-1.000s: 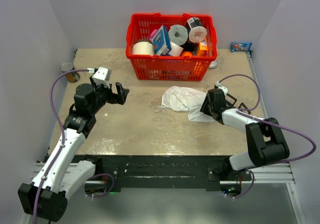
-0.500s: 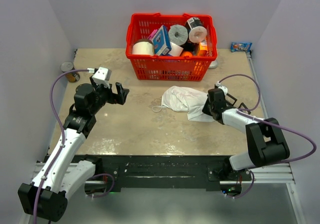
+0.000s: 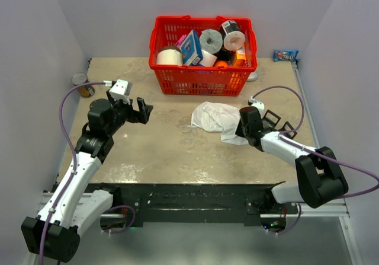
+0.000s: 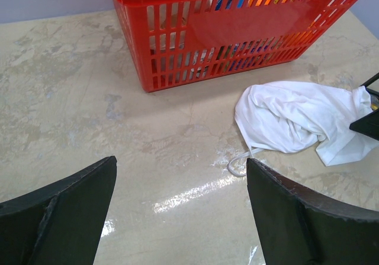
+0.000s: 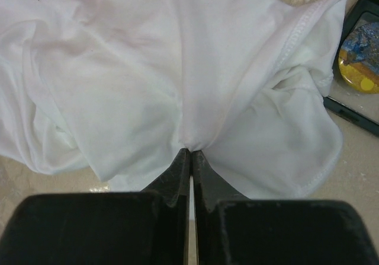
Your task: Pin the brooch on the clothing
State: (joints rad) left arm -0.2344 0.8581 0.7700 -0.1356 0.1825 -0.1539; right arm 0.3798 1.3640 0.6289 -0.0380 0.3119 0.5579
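The white T-shirt [image 3: 214, 118] lies crumpled on the table right of centre; it also shows in the left wrist view [image 4: 290, 120] and fills the right wrist view [image 5: 148, 69]. My right gripper [image 3: 240, 128] is shut on a pinch of its fabric near the hem [image 5: 190, 151]. A small round orange-gold and bluish-grey piece, apparently the brooch [image 5: 357, 60], lies in a black frame just right of the shirt. My left gripper [image 3: 142, 112] is open and empty, held above the table's left half [image 4: 180, 170], well away from the shirt.
A red basket [image 3: 201, 80] full of paper rolls and boxes stands at the back centre. A can [image 3: 83, 84] sits at the far left edge. A blue packet [image 3: 285, 55] lies at the back right. Black frames [image 3: 273, 121] lie beside the right arm.
My right gripper has shifted slightly left with the shirt's edge pinched in it. The left arm has not moved.
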